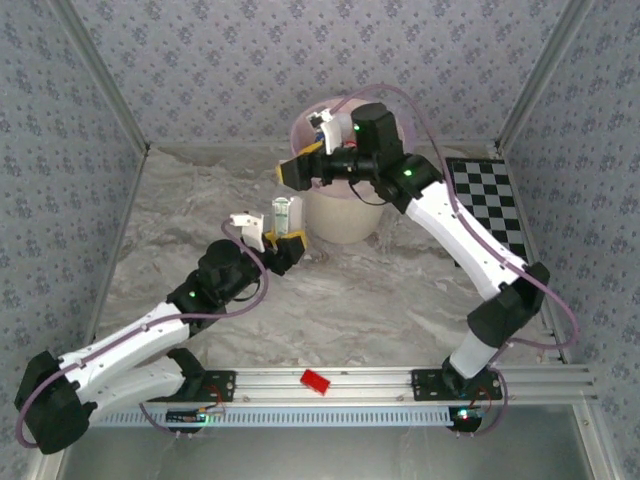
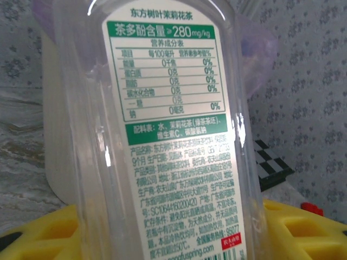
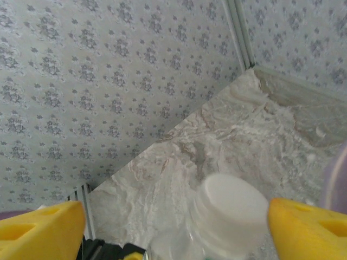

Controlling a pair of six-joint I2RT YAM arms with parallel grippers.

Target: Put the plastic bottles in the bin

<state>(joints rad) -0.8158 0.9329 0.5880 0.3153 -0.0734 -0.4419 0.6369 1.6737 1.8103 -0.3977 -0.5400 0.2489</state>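
Task unfinished: left gripper (image 1: 283, 240) half-closed on a labelled bottle (image 2: 168, 135), upright just left of the bin (image 1: 345, 215), not yet in; right gripper (image 3: 176, 227) at the bin's rim, jaws wide around a white-capped bottle (image 3: 230, 211), grip uncertain.

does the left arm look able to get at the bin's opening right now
Probably not cleanly. The left gripper holds a bottle right beside the bin, but the right arm hangs across its mouth, so a collision looks likely.
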